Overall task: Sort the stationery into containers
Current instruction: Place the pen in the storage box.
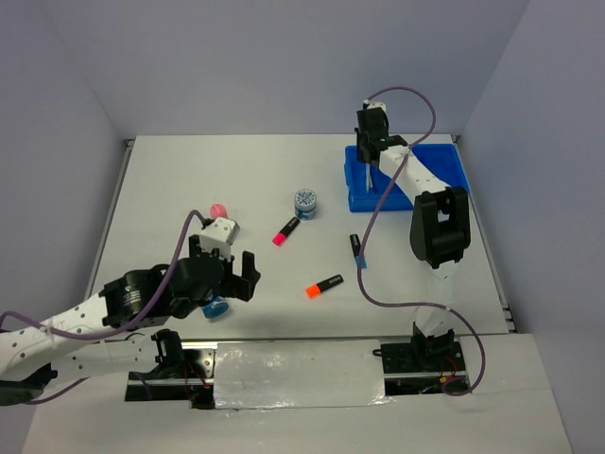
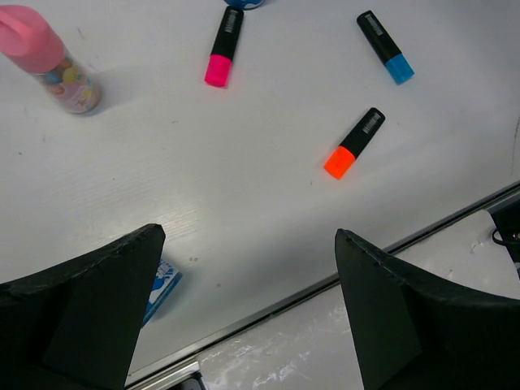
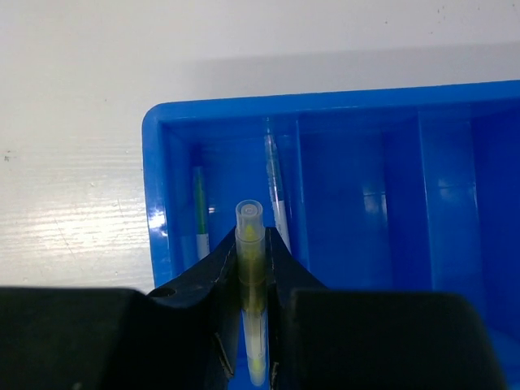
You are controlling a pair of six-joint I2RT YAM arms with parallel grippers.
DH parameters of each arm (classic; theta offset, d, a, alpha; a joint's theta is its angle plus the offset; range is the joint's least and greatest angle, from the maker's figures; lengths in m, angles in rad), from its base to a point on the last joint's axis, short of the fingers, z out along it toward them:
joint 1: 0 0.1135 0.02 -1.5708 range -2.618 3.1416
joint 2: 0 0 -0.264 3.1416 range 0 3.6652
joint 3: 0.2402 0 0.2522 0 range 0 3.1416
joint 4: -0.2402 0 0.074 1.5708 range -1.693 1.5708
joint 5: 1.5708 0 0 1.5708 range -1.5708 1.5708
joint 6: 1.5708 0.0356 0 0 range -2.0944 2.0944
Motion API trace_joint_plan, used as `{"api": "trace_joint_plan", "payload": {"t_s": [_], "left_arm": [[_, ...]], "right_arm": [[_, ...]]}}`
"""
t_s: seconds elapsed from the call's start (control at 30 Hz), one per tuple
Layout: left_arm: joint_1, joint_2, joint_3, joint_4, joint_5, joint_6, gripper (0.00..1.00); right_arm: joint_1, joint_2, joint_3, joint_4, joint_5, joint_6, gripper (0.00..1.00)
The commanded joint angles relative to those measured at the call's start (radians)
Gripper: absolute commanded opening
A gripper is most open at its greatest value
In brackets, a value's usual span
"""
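The right hand is squeezed tight on a thin yellow pen. It holds the pen over the left end of the blue tray, in the upper right of the top view. Two other pens lie in that slot.

The pen looks very light, stiff and smooth, so it could slip or roll. The fingers pinch its sides, with the clear cap poking out in front. That seems a good place to hold it.

The left hand is wide open with nothing in it, low in the left of the top view. The orange marker lies on the desk close by. It looks short, fat and hard. Grabbing it across the middle should be best.
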Motion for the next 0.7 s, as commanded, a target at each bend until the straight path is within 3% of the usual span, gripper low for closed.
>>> {"api": "trace_joint_plan", "payload": {"t_s": [0.0,0.1,0.23,0.4,0.6,0.67], "left_arm": [[-0.005,-0.048,0.058,-0.119,-0.061,-0.017,0.99],[-0.005,-0.120,0.020,-0.092,-0.078,0.009,0.99],[-0.002,-0.160,0.015,-0.046,-0.019,0.040,0.99],[-0.002,-0.206,0.004,-0.054,-0.044,0.023,0.99],[0.045,-0.192,0.012,-0.110,-0.136,-0.044,0.99],[0.068,-0.184,0.008,-0.098,-0.122,-0.029,0.99]], "right_arm": [[-0.004,-0.012,-0.006,0.003,-0.021,0.004,0.18],[-0.004,-0.026,-0.015,-0.011,-0.016,0.018,0.40],[-0.004,-0.020,0.032,-0.070,0.011,0.036,0.51],[0.000,-0.084,0.045,-0.115,-0.001,0.064,0.53],[0.080,-0.390,-0.191,-0.109,-0.016,0.098,0.56],[0.124,-0.460,-0.303,-0.130,-0.045,0.090,0.99]]}}
